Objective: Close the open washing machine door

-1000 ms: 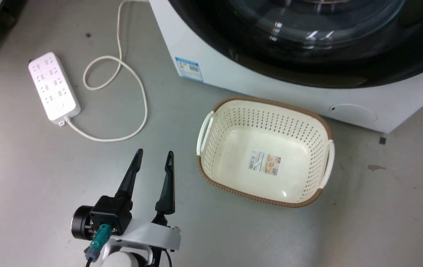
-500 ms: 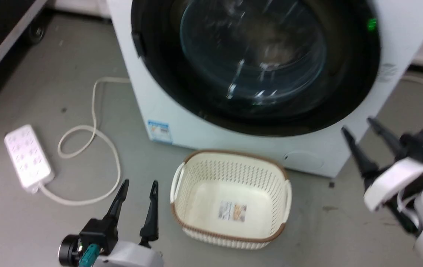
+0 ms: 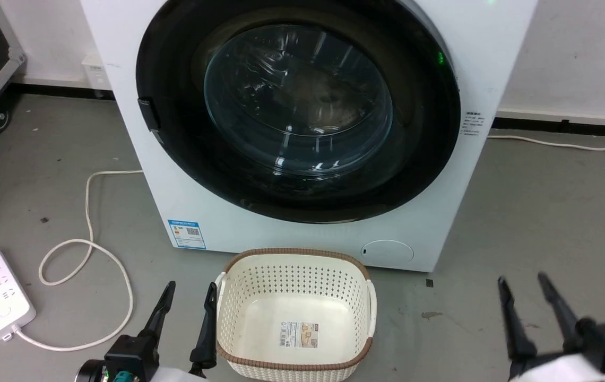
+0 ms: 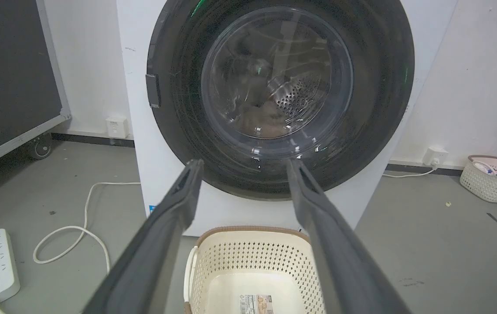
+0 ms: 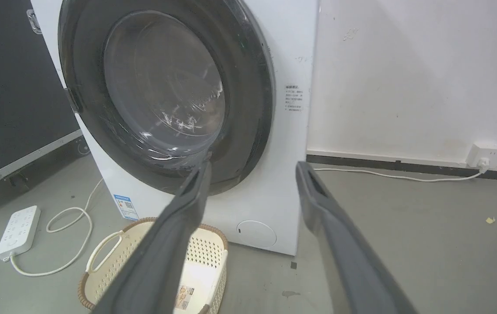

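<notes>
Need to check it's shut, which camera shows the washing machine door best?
Head view: the washing machine door is nearly whole, unobstructed. Left wrist view faces it squarely, but the left gripper overlaps its lower rim; right wrist view sees it obliquely.

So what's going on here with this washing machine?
A two-armed robot faces the washing machine. Its door looks shut, flush against the front. The left gripper and right gripper hover low on either side of an empty basket, jaws open, holding nothing and touching nothing.
</notes>
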Available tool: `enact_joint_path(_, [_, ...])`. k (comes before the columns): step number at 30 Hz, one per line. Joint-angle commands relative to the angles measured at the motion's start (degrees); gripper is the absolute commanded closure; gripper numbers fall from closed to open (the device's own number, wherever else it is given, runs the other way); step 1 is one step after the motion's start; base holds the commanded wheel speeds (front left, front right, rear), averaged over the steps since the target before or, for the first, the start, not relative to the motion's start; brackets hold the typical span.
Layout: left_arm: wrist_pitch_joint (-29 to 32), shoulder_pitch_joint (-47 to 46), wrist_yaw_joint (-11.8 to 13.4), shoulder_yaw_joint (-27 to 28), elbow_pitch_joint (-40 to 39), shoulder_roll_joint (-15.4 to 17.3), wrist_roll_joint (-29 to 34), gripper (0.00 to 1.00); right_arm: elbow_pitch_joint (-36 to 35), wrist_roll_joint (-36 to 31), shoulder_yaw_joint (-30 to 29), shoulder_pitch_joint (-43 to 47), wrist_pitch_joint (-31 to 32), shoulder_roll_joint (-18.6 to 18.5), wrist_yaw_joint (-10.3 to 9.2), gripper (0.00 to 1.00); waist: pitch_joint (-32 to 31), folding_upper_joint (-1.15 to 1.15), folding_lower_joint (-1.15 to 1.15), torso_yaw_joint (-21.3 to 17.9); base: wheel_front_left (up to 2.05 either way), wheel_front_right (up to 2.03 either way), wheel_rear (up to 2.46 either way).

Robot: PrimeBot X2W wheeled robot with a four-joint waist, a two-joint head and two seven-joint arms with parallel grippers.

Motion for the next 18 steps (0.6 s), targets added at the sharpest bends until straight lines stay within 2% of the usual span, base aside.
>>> enact_joint_path(1, [-0.2,0.7,-0.2,0.3,0.0,0.1,0.5,0.0,-0.7,-0.9,-0.5,1.7,-0.1,0.8,-0.04,0.0,0.0,0.0,0.01,-0.3,0.0,0.0,0.0])
enact_joint_path(12, [-0.2,0.5,-0.9,0.8,2.0,0.0,0.8,0.0,-2.6,-2.9,-0.1,4.6,0.5,3.1,-0.04,0.0,0.3,0.0,0.01,-1.0,0.0,0.0,0.0])
enact_joint_path(13, [0.0,0.2,-0.8,0.7,2.1,-0.1,0.5,1.0,-2.3,-2.6,-0.2,3.6,0.6,2.9,0.0,1.0,0.3,0.0,0.01,-1.0,0.0,0.0,0.0])
enact_joint_path(18, [0.3,0.2,-0.8,0.7,2.1,-0.1,0.5,1.0,-2.4,-2.7,-0.1,3.5,0.8,2.9,0.0,1.0,0.3,0.0,0.01,-1.0,0.0,0.0,0.0])
